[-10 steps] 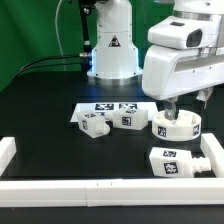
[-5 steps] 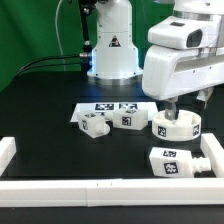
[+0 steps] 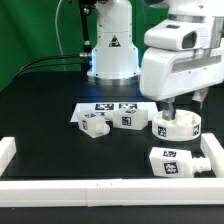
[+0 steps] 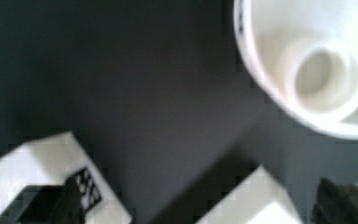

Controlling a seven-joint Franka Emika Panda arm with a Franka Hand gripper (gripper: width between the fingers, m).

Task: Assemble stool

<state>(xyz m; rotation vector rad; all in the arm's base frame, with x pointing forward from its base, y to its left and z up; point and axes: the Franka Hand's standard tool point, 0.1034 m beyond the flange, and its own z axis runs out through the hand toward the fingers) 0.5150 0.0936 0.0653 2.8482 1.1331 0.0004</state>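
Only the exterior view takes in the whole layout. The round seat sits on the black table at the right of the frame, just below the gripper. Three legs lie around it: one left of centre, a second just beside that, and a third at the lower right, near the corner of the white border rails. The marker board lies flat behind the two middle legs. A green cloth hangs at the upper left, and the arm's base stands at top centre. The wrist view, though blurred, adds what the other hides: one oval socket sunk into the seat, and the two dark fingers spread wide with white pieces and table in view between them, grasping nothing. Whether a finger touches the seat, I cannot tell.
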